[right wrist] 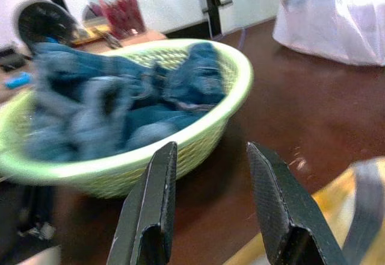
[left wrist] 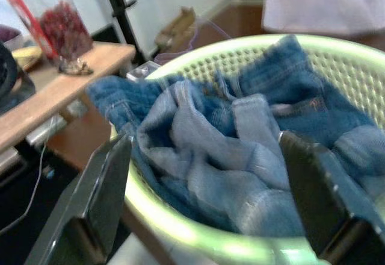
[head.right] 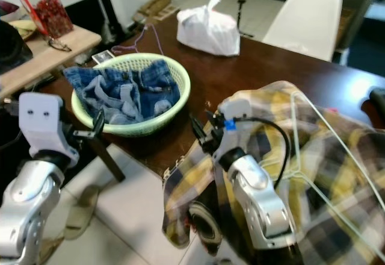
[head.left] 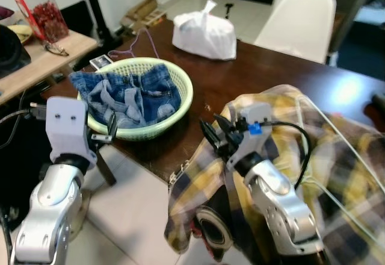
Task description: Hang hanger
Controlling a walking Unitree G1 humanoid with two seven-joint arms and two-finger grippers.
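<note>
A thin white wire hanger [head.right: 337,138] lies on a yellow and dark plaid shirt [head.left: 337,174] that is draped over the near right corner of the dark brown table [head.left: 271,66]. My right gripper [head.left: 212,135] hovers at the shirt's left edge. It is open with nothing between its fingers [right wrist: 150,205] and points towards the basket. My left gripper [head.left: 108,131] is open too. It sits just off the table's near left corner, close to the rim of the pale green basket [head.left: 180,105].
The basket holds crumpled blue jeans [head.left: 132,93]. A white plastic bag [head.left: 204,33] sits at the table's far side, with a white chair [head.left: 301,21] behind it. A light wooden side table [head.left: 48,60] with a jar [head.left: 39,9] stands to the left.
</note>
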